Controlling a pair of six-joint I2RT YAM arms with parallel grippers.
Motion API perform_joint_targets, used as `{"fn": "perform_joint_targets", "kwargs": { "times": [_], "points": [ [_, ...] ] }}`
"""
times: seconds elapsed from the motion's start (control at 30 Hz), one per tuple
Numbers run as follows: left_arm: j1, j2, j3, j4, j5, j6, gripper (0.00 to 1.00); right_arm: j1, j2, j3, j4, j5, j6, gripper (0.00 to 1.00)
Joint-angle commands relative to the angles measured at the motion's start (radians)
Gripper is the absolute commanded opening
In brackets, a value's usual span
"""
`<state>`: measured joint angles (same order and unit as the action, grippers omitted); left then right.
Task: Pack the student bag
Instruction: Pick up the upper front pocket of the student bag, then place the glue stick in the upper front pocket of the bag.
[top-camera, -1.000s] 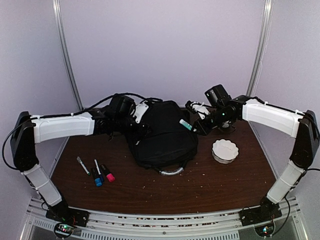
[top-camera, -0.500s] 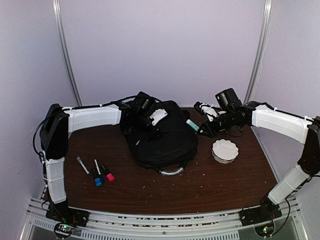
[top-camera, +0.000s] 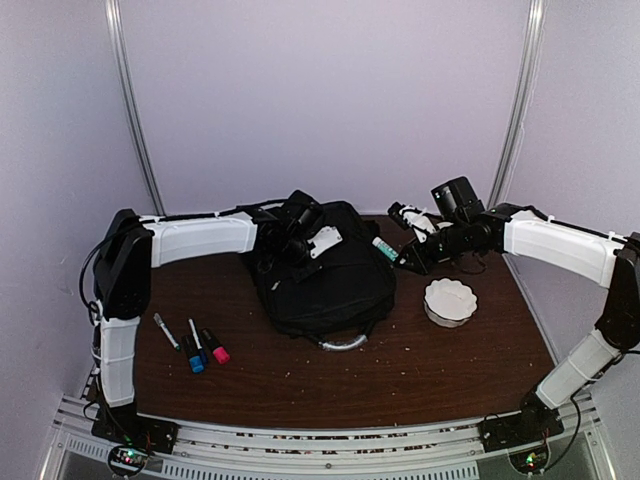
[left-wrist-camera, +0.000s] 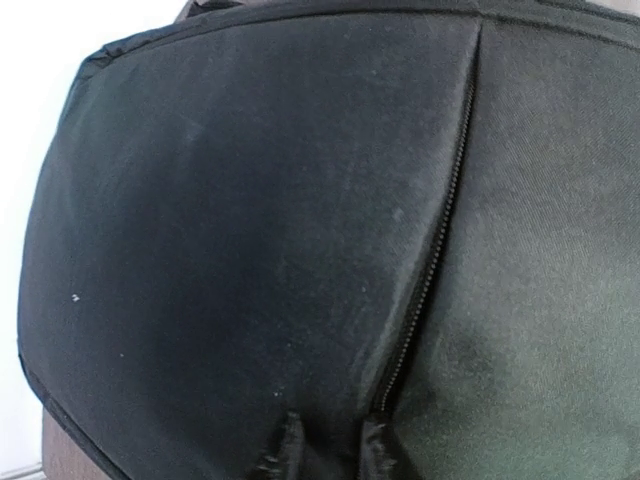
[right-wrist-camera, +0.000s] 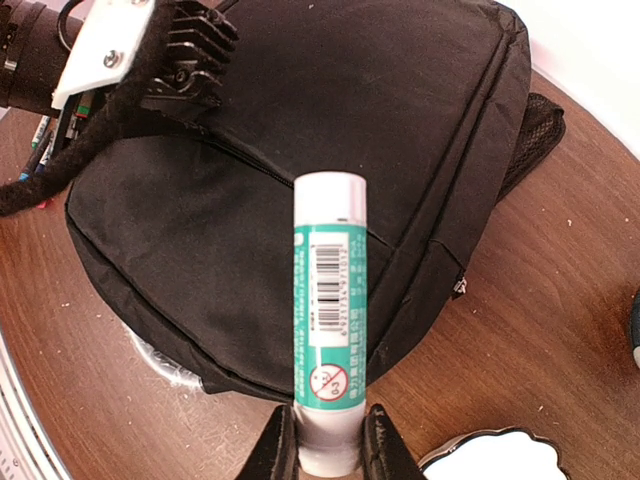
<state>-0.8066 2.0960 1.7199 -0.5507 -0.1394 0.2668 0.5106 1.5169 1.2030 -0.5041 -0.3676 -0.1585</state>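
Observation:
The student bag (top-camera: 335, 285), a large black backpack, lies in the middle of the table with its silver handle (top-camera: 342, 345) toward the arms. My left gripper (top-camera: 293, 253) presses down on its back left part. In the left wrist view its fingertips (left-wrist-camera: 289, 445) stand close together with a fold of the bag's (left-wrist-camera: 250, 230) fabric between them, at the end of a zipper (left-wrist-camera: 430, 260). My right gripper (right-wrist-camera: 325, 450) hovers at the bag's right side, shut on the base of a green-and-white glue stick (right-wrist-camera: 328, 320), which points toward the bag (right-wrist-camera: 200, 220). From above, that glue stick (top-camera: 383, 249) and right gripper (top-camera: 405, 260) are off the table.
Four markers (top-camera: 193, 344) lie on the brown table (top-camera: 300, 385) left of the bag. A white scalloped bowl (top-camera: 450, 300) sits right of the bag, under my right arm. My left arm's wrist (right-wrist-camera: 130, 40) shows over the bag in the right wrist view.
My left arm swung right, onto the bag's back left part, and its jaws narrowed onto the fabric. The right gripper drew slightly right earlier and has since held still with the glue stick.

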Motion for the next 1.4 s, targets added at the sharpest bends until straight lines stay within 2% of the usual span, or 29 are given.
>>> {"fn": "perform_joint_targets", "kwargs": {
  "times": [0.0,0.2,0.37,0.57,0.87,1.17,1.37],
  "points": [
    [-0.009,0.017,0.043,0.007,-0.066,0.017,0.16,-0.006,-0.005,-0.006,0.016,-0.020,-0.010,0.06],
    [-0.010,-0.052,0.010,0.096,-0.103,-0.032,0.00,-0.006,-0.008,-0.008,0.016,-0.023,-0.007,0.07],
    [-0.009,-0.141,-0.058,0.213,-0.106,-0.061,0.00,-0.005,0.008,0.002,0.017,-0.072,0.023,0.07],
    [-0.009,-0.218,-0.138,0.340,-0.068,-0.092,0.00,0.030,0.119,0.040,0.013,-0.208,0.128,0.07],
    [-0.009,-0.238,-0.171,0.390,-0.007,-0.139,0.00,0.070,0.278,0.191,-0.034,-0.333,0.235,0.07],
    [-0.018,-0.244,-0.180,0.401,0.018,-0.162,0.00,0.085,0.449,0.317,-0.044,-0.384,0.391,0.07],
    [-0.028,-0.251,-0.189,0.415,0.020,-0.166,0.00,0.085,0.497,0.362,0.069,-0.362,0.529,0.07]
  ]
}}
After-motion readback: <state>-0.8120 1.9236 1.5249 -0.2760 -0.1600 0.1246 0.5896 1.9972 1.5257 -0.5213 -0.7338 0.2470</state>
